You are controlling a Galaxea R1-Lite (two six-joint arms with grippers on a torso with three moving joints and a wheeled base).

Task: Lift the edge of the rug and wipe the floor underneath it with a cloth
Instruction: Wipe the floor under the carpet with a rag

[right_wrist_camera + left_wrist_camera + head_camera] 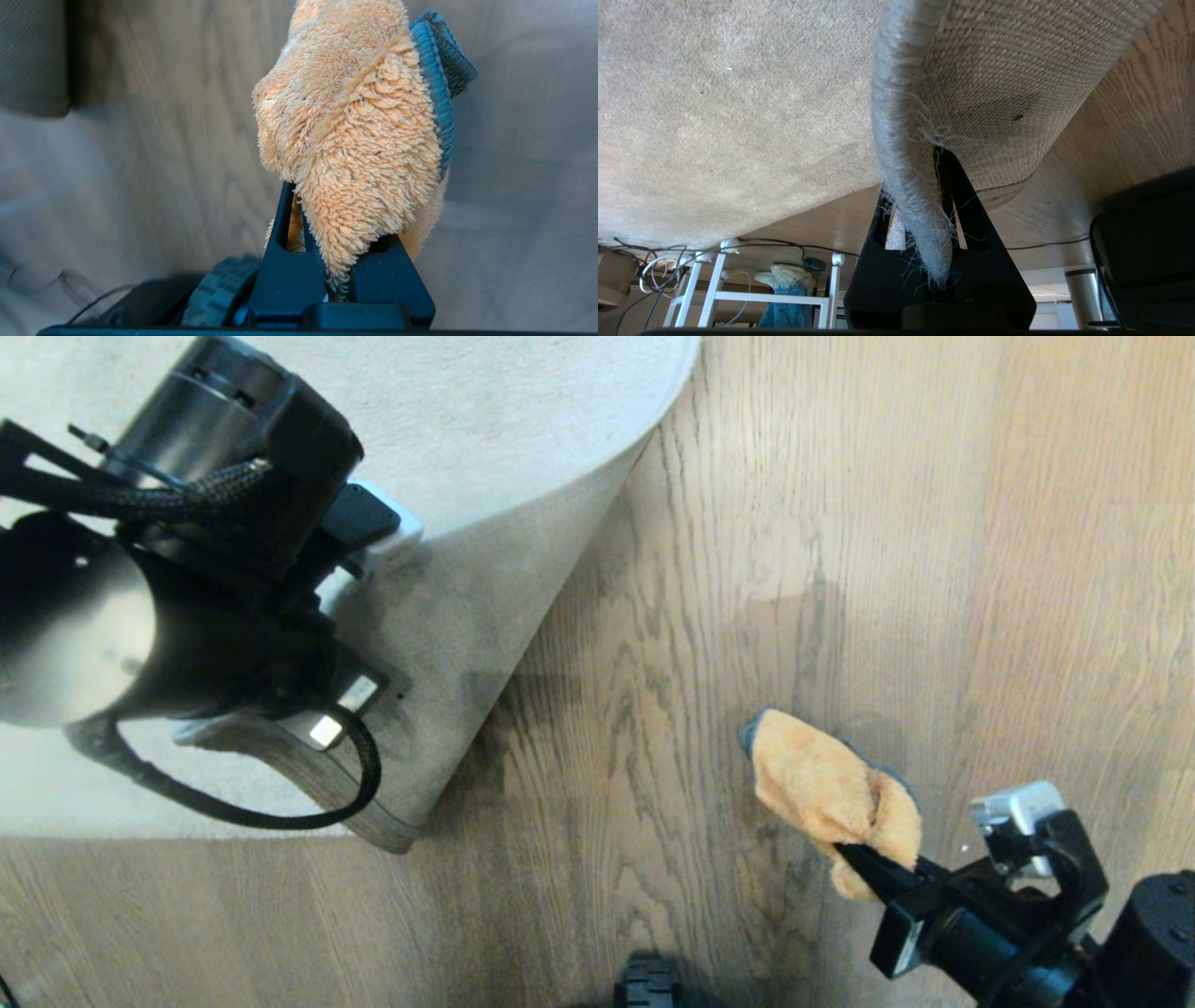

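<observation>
Wood-plank floor [709, 616], bare beside the rug edge [485, 616], which the left end effector [920, 219] pinches and holds raised. Right end effector [864, 863] clamps an orange cloth [831, 793] (nearer arm); exposed strip lies toward the robot's left.
</observation>
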